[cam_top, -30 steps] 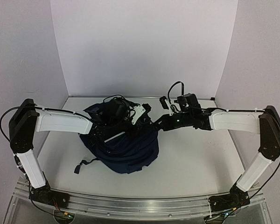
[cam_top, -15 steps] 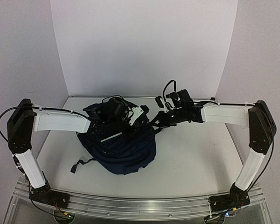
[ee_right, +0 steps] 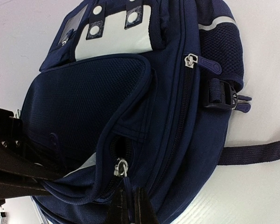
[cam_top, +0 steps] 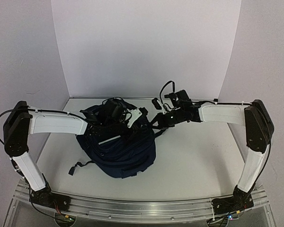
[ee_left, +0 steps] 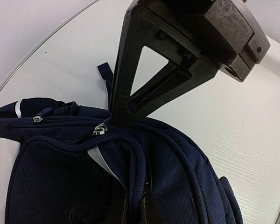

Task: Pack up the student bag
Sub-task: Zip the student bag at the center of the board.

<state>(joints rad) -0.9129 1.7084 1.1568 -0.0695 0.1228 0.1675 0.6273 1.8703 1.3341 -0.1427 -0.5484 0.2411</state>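
The student bag [cam_top: 125, 151], dark navy with a thin white stripe and a white patch [ee_right: 114, 39] near its top, lies in the middle of the table. My left gripper [cam_top: 122, 119] is over the bag's top. In the left wrist view, the left gripper [ee_left: 133, 207] is shut on a raised navy seam of the bag [ee_left: 186, 177]. My right gripper [cam_top: 154, 123] reaches in from the right. In the right wrist view, the right gripper [ee_right: 129, 210] is shut on the cord of a zipper pull [ee_right: 129, 184], just below its silver slider [ee_right: 121, 167]. Above the slider the zipper gapes slightly.
A loose strap with a buckle [cam_top: 80, 166] trails off the bag's left side over the white table [cam_top: 203, 161]. Another strap [ee_right: 256, 151] and a clip [ee_right: 224, 95] lie on the bag's side nearest the right wrist camera. White walls close in the back and both sides.
The right arm has swung left and toward the back with the zipper pull. The bag and the left gripper have shifted slightly left with it.
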